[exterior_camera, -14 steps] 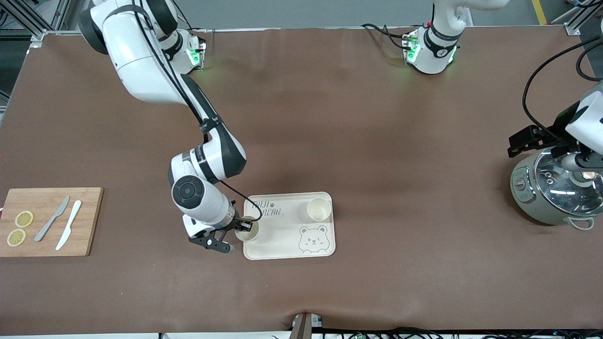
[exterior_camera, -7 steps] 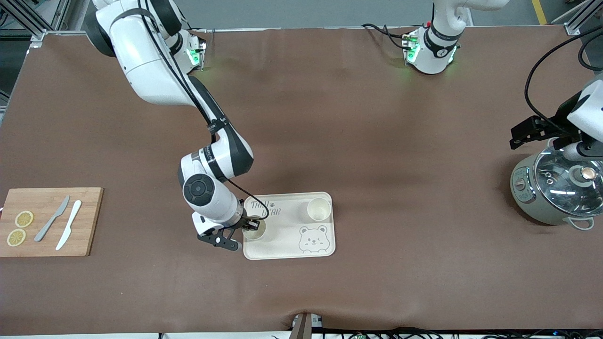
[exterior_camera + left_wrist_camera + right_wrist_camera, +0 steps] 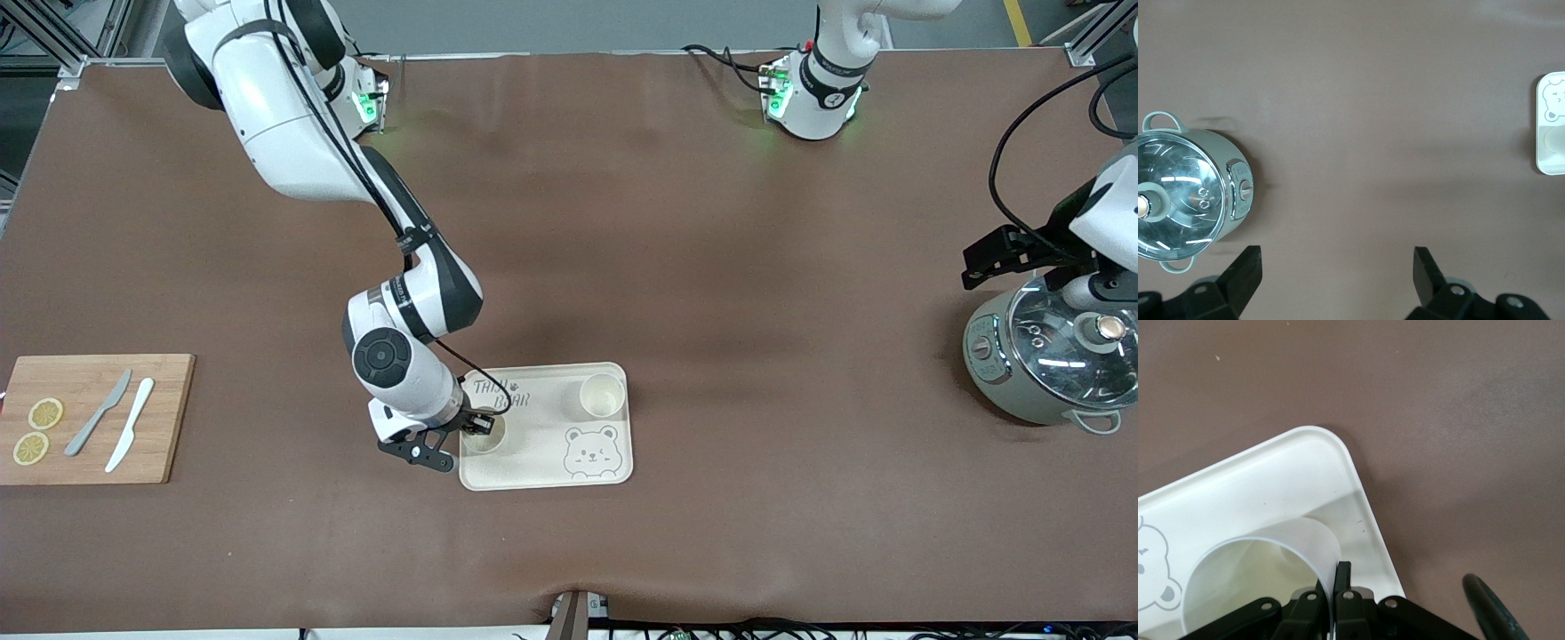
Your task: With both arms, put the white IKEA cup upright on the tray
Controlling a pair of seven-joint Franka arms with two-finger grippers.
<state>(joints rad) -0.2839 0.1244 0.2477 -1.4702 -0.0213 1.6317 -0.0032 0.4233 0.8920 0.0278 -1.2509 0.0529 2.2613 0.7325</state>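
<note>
The cream tray [image 3: 542,458] with bear drawing lies near the table's middle. A white cup [image 3: 602,396] stands upright on its corner toward the left arm's end. My right gripper [image 3: 476,425] is shut on the rim of a second white cup [image 3: 484,436], upright over the tray's end toward the right arm's side; whether it rests on the tray I cannot tell. In the right wrist view the fingers [image 3: 1342,577] pinch the cup wall [image 3: 1271,553] over the tray [image 3: 1238,487]. My left gripper [image 3: 1337,270] is open and empty beside the pot.
A grey pot with a glass lid [image 3: 1053,364] stands at the left arm's end of the table. A wooden cutting board [image 3: 89,418] with two knives and lemon slices lies at the right arm's end.
My right gripper has carried the cup from the tray's edge farther in over the tray. The left gripper shifted slightly beside the pot.
</note>
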